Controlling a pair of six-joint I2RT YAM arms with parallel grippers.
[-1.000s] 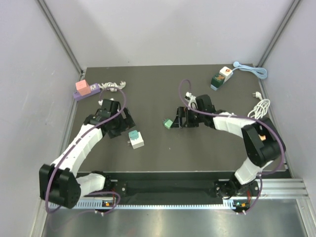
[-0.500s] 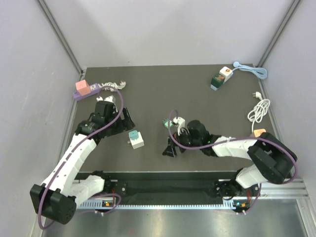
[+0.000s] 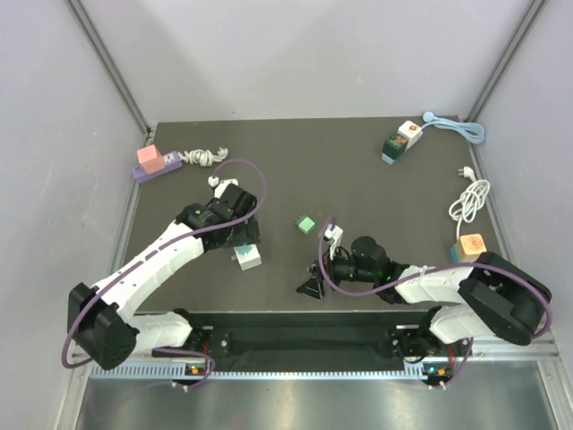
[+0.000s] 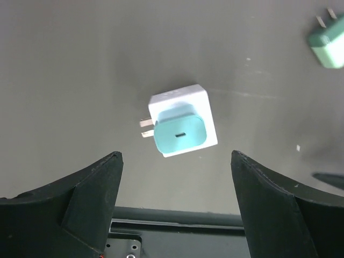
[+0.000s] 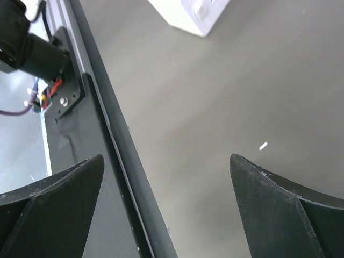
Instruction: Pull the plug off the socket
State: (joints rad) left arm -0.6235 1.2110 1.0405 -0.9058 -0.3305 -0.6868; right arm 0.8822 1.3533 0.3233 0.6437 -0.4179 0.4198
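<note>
The white socket block (image 4: pixel 180 102) lies on the dark surface (image 4: pixel 80 64) in the middle of the left wrist view. The teal plug (image 4: pixel 179 134) is seated against its lower part, and two metal pins (image 4: pixel 145 128) stick out on its left. In the top view the pair sits left of centre, just beside the tip of the left arm.

The left gripper (image 4: pixel 176 161) hangs over the pair with its jaws spread wide and nothing between them. The pair lies just past the fingertips. The right gripper (image 5: pixel 165 161), low in the middle of the top view, also has its jaws released and empty.

Both pieces look like small, light, hard plastic with smooth sides. They are likely slippery, and would probably slide across the surface rather than part if only one is tugged. The joint is probably a stiff friction fit.

The best hold, I judge, is one set of jaws across the flat sides of the white block, clear of the pins. The other set would go across the teal plug's flanks and pull straight out without twisting.
</note>
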